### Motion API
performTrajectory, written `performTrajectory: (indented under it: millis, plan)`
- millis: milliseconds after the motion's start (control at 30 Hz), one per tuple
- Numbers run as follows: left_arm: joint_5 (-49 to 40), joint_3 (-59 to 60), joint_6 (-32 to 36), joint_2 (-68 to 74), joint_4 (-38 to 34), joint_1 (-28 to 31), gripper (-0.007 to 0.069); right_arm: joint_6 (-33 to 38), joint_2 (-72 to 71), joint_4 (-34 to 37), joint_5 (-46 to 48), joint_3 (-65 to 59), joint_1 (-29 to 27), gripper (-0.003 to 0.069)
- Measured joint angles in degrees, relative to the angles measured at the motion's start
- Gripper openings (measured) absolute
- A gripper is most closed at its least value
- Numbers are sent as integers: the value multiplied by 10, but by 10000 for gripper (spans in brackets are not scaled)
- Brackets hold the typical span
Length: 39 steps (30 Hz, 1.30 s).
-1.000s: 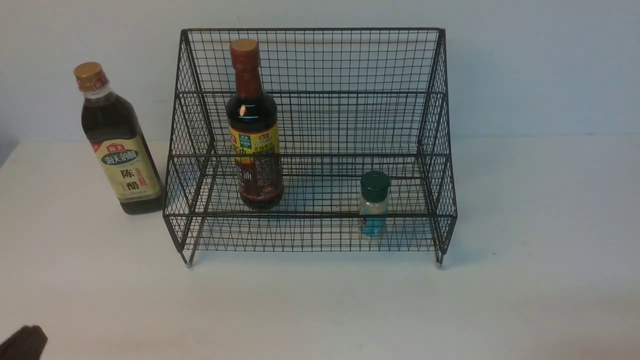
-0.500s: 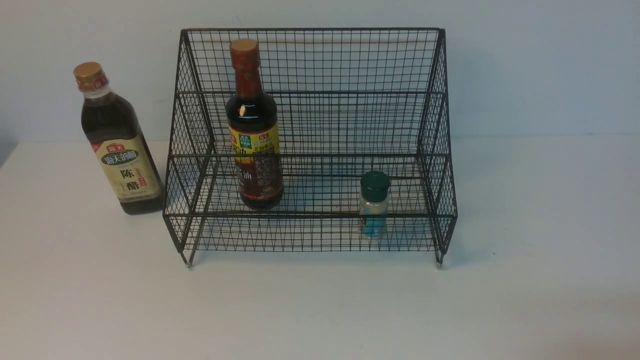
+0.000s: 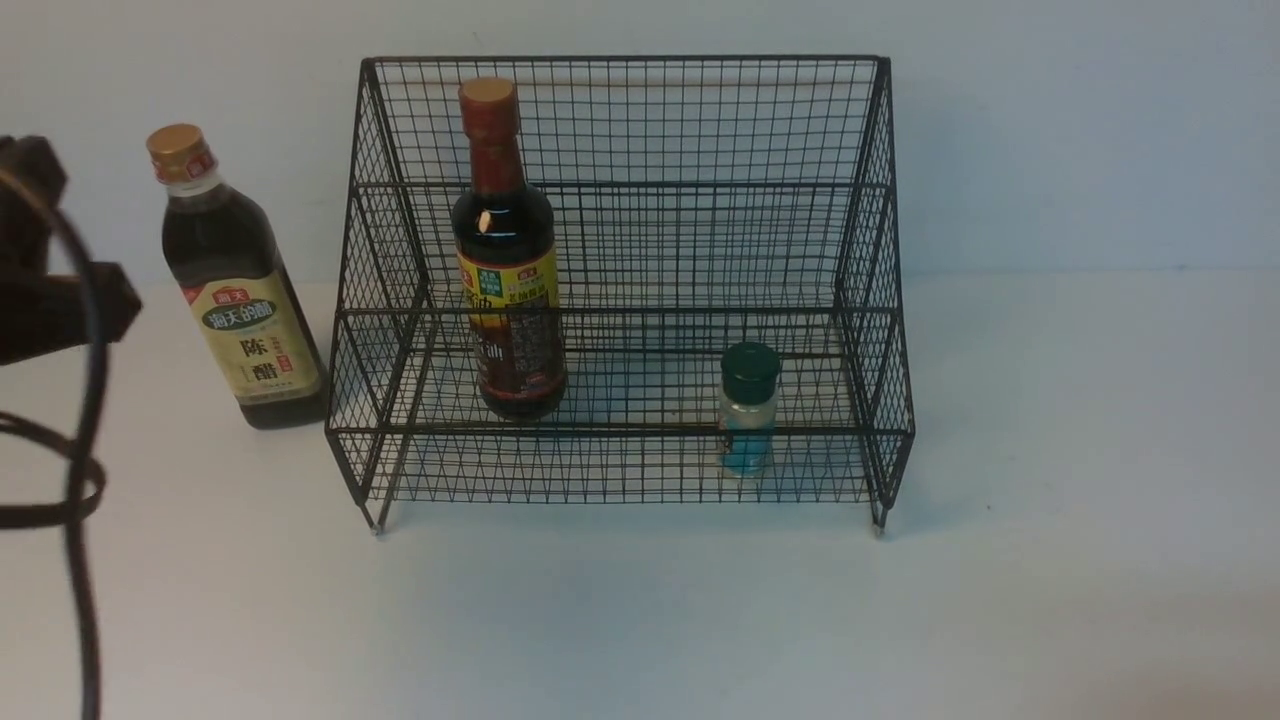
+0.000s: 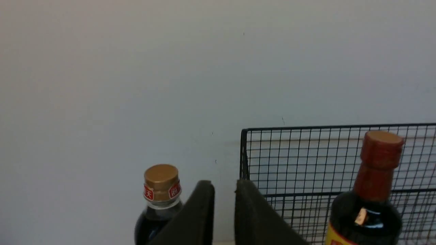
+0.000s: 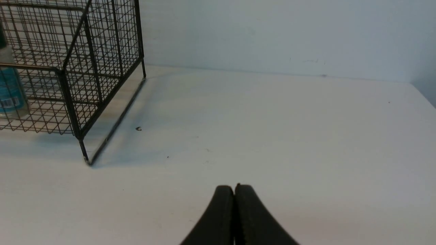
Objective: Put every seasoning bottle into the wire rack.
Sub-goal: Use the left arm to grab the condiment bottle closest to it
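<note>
The black wire rack [image 3: 620, 250] stands on the white table. The red-necked bottle [image 3: 507, 260] stands upright inside its left part, and shows in the left wrist view [image 4: 371, 190]. The cream-label bottle [image 3: 240, 290] stands on the table just left of the rack; its gold cap shows in the left wrist view [image 4: 161, 182]. My left gripper [image 4: 224, 185] is raised at cap height, its jaws a narrow gap apart and empty; it shows at the far left [image 3: 105, 300], left of that bottle. My right gripper [image 5: 234, 187] is shut and empty over bare table.
A small green-capped jar with a blue label [image 3: 748, 410] stands in the rack's lower front tier, right of middle, and shows in the right wrist view [image 5: 10, 92]. The left arm's cable [image 3: 85, 420] loops at the left edge. A wall rises behind the table.
The left arm was a dark tip at the bottom left corner, then left the view, and now shows raised at the left edge beside the cream-label bottle. The bottles and rack have not moved.
</note>
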<state>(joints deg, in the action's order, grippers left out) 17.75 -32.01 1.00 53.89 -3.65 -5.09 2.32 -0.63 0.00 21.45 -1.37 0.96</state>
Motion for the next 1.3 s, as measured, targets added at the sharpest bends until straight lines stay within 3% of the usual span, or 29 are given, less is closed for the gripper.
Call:
performTrajectory:
  millis: [100, 233, 267, 333, 367, 467, 600, 800, 1300]
  plan:
    - [33, -9, 0, 51, 0, 0, 163, 0, 0, 0, 0, 0, 0, -11]
    - [100, -28, 3, 125, -35, 0, 317, 0, 0, 0, 0, 0, 0, -11]
    - [114, -37, 14, 147, -63, 0, 379, 0, 0, 0, 0, 0, 0, -11]
    - [121, -43, 24, 159, -80, 0, 413, 0, 0, 0, 0, 0, 0, -11]
    - [127, -57, 52, 181, -103, 0, 470, 0, 0, 0, 0, 0, 0, -11]
    - [130, -79, 99, 208, -115, 0, 514, 0, 0, 0, 0, 0, 0, -11]
    - [130, -123, 160, 249, -152, 0, 532, 0, 0, 0, 0, 0, 0, -11]
    - [130, -169, 196, 299, -235, 8, 533, 0, 0, 0, 0, 0, 0, -11]
    - [125, -223, 200, 397, -238, 34, 533, 0, 0, 0, 0, 0, 0, -11]
